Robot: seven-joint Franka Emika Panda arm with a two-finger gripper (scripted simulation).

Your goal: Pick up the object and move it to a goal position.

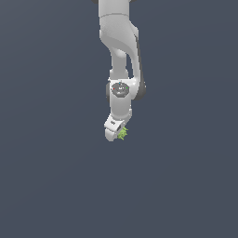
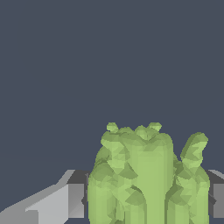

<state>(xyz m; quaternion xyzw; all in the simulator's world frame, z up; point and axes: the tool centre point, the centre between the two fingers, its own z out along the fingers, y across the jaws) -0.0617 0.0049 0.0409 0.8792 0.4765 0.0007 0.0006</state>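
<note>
The object [image 1: 122, 133] is a tiny light-green, lumpy thing with small spikes, seen at the tip of the white arm in the exterior view. In the wrist view the object [image 2: 146, 179] looms large, sitting between the two grey fingers [image 2: 65, 201]. My gripper [image 1: 119, 134] is shut on it, one finger pressing each side. The gripper hangs under the arm near the middle of the exterior view. Whether the object touches the floor cannot be told.
A plain dark grey-blue floor [image 1: 56, 186] fills both views. No goal marker or other thing shows.
</note>
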